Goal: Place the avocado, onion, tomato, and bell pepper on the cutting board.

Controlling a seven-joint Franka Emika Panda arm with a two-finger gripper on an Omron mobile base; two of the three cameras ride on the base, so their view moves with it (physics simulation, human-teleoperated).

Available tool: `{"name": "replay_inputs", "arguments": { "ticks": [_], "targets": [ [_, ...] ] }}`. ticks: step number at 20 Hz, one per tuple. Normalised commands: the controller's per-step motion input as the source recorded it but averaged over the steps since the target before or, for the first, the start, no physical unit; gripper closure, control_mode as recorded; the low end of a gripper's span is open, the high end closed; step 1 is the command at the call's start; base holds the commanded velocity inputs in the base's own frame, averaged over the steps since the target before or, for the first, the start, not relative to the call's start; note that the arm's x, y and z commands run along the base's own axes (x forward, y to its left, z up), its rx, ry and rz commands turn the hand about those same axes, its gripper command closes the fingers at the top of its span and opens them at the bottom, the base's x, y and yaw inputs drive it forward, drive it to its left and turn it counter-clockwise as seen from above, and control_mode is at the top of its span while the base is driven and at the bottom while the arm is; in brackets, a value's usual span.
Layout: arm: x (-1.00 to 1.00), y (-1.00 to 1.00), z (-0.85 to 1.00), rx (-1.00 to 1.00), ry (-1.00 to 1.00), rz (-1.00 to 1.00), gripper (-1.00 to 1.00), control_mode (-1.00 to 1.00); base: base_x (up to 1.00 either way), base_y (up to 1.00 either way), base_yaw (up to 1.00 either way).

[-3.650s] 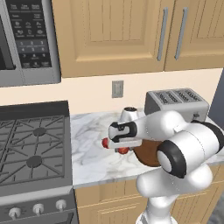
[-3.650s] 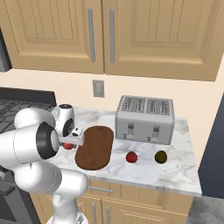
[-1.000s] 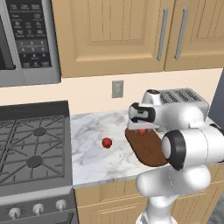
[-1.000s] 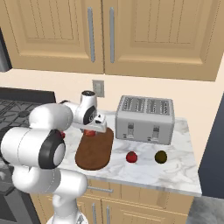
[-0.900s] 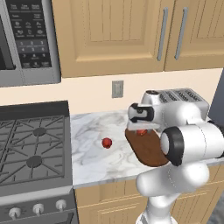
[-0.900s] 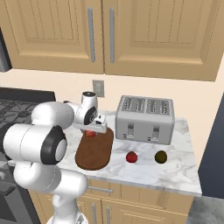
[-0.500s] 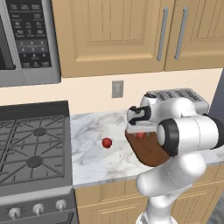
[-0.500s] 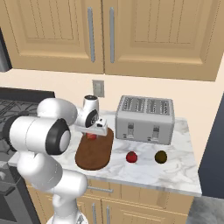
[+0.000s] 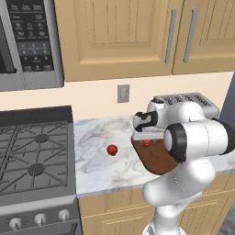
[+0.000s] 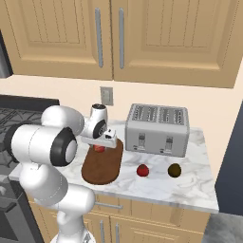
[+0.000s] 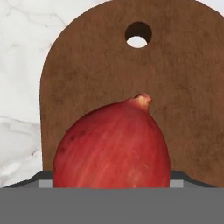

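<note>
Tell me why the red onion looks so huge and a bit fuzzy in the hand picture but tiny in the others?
In the hand view the camera sits right above the onion, so it looms large with soft, slightly blurred edges over the cutting board. In the left base view and the right base view it is far off, just a small red spot under the gripper, and the light is even, with no glare.

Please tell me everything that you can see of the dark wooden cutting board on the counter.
The flat dark reddish-brown wooden cutting board is elongated with rounded ends, and one end has a round hanging hole. It lies flat on the white marble counter, left of the silver toaster. A red onion with a pointed tip is over its far end, under the robot's gripper; whether the onion already rests on the board cannot be told.
</note>
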Motion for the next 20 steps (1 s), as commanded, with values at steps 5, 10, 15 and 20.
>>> {"name": "replay_inputs", "arguments": {
  "ticks": [5,10,15,20],
  "targets": [
    [-0.03,0.00,0.00,0.00,0.00,0.00,-1.00,-1.00,0.00,0.00,0.00],
    [0.00,0.00,0.01,-0.02,0.00,0.00,-1.00,-1.00,0.00,0.00,0.00],
    [-0.07,0.00,0.07,-0.02,-0.03,0.00,-1.00,-1.00,0.00,0.00,0.00],
    [-0.14,0.00,0.24,-0.07,-0.12,0.00,-1.00,-1.00,0.00,0.00,0.00]
  ]
}}
